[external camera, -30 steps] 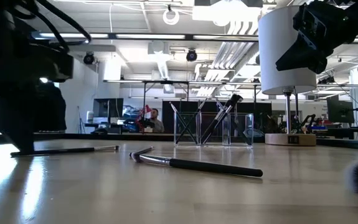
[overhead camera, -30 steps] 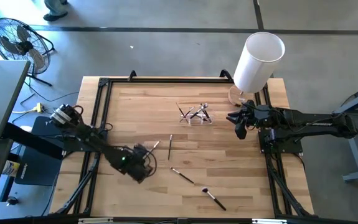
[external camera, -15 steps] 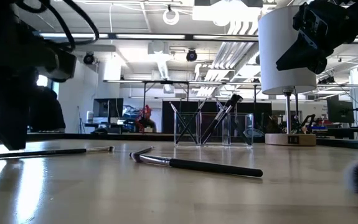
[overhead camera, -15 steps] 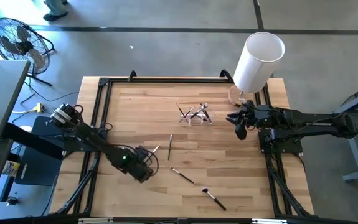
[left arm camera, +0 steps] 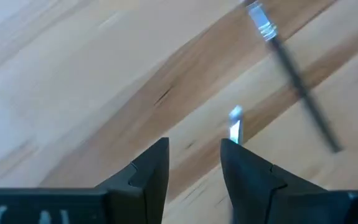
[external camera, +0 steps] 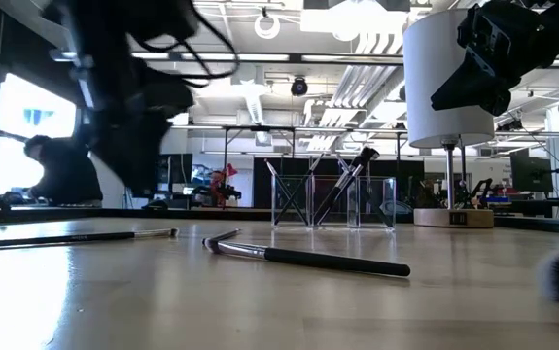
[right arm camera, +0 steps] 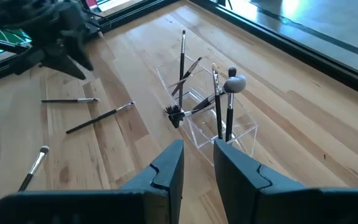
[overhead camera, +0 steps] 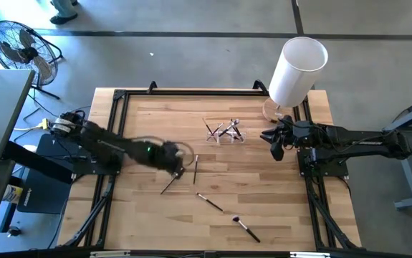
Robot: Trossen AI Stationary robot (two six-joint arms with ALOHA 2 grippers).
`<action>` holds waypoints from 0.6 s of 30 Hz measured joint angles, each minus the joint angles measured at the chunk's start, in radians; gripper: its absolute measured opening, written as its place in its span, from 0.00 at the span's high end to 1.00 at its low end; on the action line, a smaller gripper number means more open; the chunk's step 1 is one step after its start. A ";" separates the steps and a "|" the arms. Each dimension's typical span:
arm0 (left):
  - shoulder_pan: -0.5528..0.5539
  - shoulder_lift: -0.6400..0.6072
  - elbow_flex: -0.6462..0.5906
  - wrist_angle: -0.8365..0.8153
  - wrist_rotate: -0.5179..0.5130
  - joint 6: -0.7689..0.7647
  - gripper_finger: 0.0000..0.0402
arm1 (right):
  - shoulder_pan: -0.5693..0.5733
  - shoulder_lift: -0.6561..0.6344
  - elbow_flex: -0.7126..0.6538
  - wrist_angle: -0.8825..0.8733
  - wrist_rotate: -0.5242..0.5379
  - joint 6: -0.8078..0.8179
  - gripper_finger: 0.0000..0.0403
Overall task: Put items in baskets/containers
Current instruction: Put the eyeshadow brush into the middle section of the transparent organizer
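Note:
Several thin makeup brushes lie flat on the wooden table: one (overhead camera: 168, 185) just near of my left gripper, one (overhead camera: 195, 168) beside it, and two more (overhead camera: 209, 203) (overhead camera: 246, 228) toward the near edge. The clear container (overhead camera: 223, 131) stands past the table's middle, with several brushes leaning upright in it (right arm camera: 219, 109). My left gripper (overhead camera: 178, 168) hovers open above the table between the first two brushes. Its wrist view (left arm camera: 194, 155) shows bare wood between the fingers and a dark handle (left arm camera: 297, 81) ahead. My right gripper (overhead camera: 273, 141) waits open in the air, right of the container.
A tall white cylinder (overhead camera: 297, 68) stands on a round base at the far right corner, behind my right gripper. A black frame (overhead camera: 120, 100) runs along the table's edges. In the low view a dark brush (external camera: 308, 259) lies in front of the container (external camera: 332, 199).
My left gripper has opened and let go of the brush it held low at the table's near left. That brush now lies flat on the wood. The gripper has risen and swung toward the far side and the table's middle, nearer the second brush.

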 joint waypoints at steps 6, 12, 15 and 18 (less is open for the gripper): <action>0.148 0.030 0.000 0.223 0.141 0.218 0.65 | 0.000 0.000 0.000 0.000 0.000 0.019 0.80; 0.171 0.074 0.001 0.238 0.234 0.298 0.65 | 0.000 0.000 0.000 0.000 0.000 0.026 0.80; 0.162 0.096 0.001 0.237 0.278 0.302 0.64 | 0.000 0.000 0.000 -0.002 0.000 0.025 0.80; 0.152 0.123 0.001 0.232 0.289 0.299 0.64 | 0.000 0.000 0.000 -0.002 0.000 0.020 0.80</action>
